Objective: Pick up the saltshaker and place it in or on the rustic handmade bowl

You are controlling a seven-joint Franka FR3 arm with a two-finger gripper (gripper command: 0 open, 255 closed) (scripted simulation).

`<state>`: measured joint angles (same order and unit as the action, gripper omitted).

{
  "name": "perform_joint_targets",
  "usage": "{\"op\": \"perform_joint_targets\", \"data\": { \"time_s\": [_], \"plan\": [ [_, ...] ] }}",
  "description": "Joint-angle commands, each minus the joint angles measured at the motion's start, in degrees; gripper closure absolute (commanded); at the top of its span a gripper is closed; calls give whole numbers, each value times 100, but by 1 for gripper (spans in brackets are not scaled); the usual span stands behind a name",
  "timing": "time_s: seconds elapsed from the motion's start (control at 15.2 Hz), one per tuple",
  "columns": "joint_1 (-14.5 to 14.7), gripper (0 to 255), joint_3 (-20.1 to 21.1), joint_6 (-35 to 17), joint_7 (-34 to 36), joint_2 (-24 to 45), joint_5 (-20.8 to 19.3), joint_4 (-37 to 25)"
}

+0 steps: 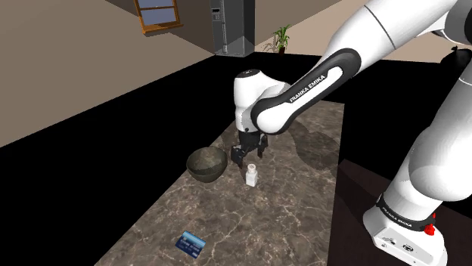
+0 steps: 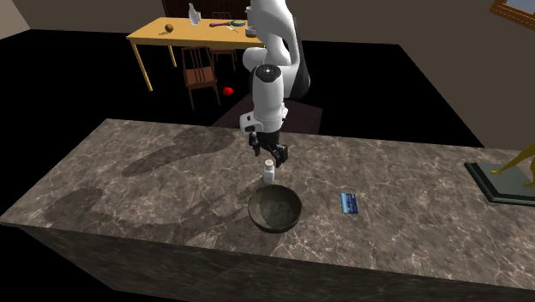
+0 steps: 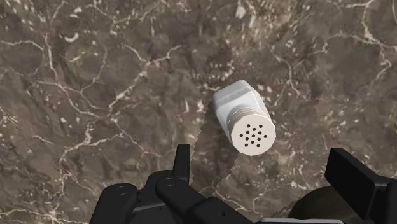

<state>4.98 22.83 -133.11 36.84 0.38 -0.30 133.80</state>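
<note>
The saltshaker [image 1: 250, 175] [image 2: 269, 172] [image 3: 245, 118], white with a dotted cap, is seen upright on the counter [image 1: 287, 219] [image 2: 154, 189] [image 3: 95, 76], just beside the bowl [image 1: 204, 171] [image 2: 274, 226] and apart from it. The gripper [image 1: 249, 156] [image 2: 268, 154] [image 3: 264, 168] is held directly above it, fingers [image 3: 183, 159] spread wide. In the wrist view the shaker is framed between them and touched by neither. Its lower body is partly hidden there by its own cap.

The bowl's inside is dim, and no contents can be made out. In the wrist view only a dark curved sliver, probably the bowl [image 3: 308, 207], is seen past one finger, cut off at the edge.

A blue card [image 1: 191, 243] [image 2: 348, 203] lies flat, well apart from the bowl; its print cannot be read. The counter is bordered by black areas.
</note>
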Motion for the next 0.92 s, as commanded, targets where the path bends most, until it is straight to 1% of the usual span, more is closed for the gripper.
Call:
{"op": "perform_joint_targets", "data": {
  "time_s": [0.0,0.2,0.66,0.73,0.86],
  "plan": [
    [4,0,3,-187,51,110,-61,82],
    [8,0,-3,-387,115,262,-150,143],
    [9,0,-3,-386,115,261,-149,143],
    [9,255,-3,-386,115,261,-149,143],
    [9,255,-3,-386,115,261,-149,143]
  ]
}}
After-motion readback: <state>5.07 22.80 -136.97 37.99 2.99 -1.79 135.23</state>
